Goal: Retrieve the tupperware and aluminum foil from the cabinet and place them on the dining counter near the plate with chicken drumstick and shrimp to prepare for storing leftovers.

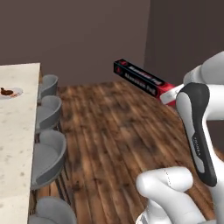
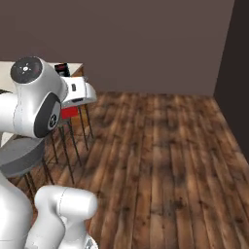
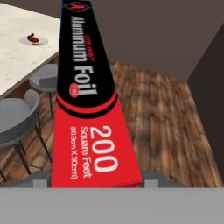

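Arm [image 2: 34, 97]: white, dark joints, rising at the left
Foil box [image 2: 63, 70]: black end showing just behind the arm, red part [image 2: 69, 112] lower down
Stools [image 2: 22, 155]: grey, along the left
Floor [image 2: 165, 160]: brown planks
Walls [image 2: 146, 44]: dark

The aluminum foil [image 3: 89, 105] box has words on it. In the hand view, big white letters on the black part say "Aluminum Foil". On the red end, white print says "200 Square Feet", with tiny print beside it that looks like "(60.9m X 30cm)". There is a small red word above the big letters, too small to read. In the left base view the lettering on the box [image 1: 142, 78] is blurry.
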{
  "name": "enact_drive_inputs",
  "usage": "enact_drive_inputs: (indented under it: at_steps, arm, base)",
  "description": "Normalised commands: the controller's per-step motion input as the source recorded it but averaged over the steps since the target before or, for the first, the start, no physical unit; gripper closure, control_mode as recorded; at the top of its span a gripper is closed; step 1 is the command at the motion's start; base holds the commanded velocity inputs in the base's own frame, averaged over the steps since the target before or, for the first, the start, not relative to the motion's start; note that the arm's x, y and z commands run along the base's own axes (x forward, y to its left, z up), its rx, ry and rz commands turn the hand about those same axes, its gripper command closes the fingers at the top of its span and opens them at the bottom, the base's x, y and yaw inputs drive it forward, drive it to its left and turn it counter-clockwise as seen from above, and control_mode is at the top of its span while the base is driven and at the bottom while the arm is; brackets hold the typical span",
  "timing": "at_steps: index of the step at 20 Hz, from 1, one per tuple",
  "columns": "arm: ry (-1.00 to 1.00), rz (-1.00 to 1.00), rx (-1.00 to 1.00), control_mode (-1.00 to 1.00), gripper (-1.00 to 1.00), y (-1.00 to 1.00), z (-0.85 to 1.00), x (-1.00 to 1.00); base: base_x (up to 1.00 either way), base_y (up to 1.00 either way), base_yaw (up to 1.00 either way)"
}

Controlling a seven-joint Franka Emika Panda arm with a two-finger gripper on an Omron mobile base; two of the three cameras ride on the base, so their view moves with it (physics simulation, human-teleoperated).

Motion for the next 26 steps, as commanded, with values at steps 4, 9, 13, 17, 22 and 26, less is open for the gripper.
enact_drive_inputs:
  at_steps: [4,9,13,17,22,26]
  arm:
    - [0.0,0.0,0.0,1.0,1.0,0.0,0.0,0.0]
    - [0.0,0.0,0.0,1.0,1.0,0.0,0.0,0.0]
    - [0.0,0.0,0.0,1.0,1.0,0.0,0.0,0.0]
    - [0.0,0.0,0.0,1.0,1.0,0.0,0.0,0.0]
    - [0.0,0.0,0.0,1.0,1.0,0.0,0.0,0.0]
    - [0.0,0.0,0.0,1.0,1.0,0.0,0.0,0.0]
  base:
    - [1.0,-0.46,0.19]
    - [1.0,-0.83,0.35]
    - [1.0,-0.66,0.63]
    - [0.97,-0.43,0.74]
    - [0.98,-0.49,0.73]
    - [0.91,-0.5,0.74]
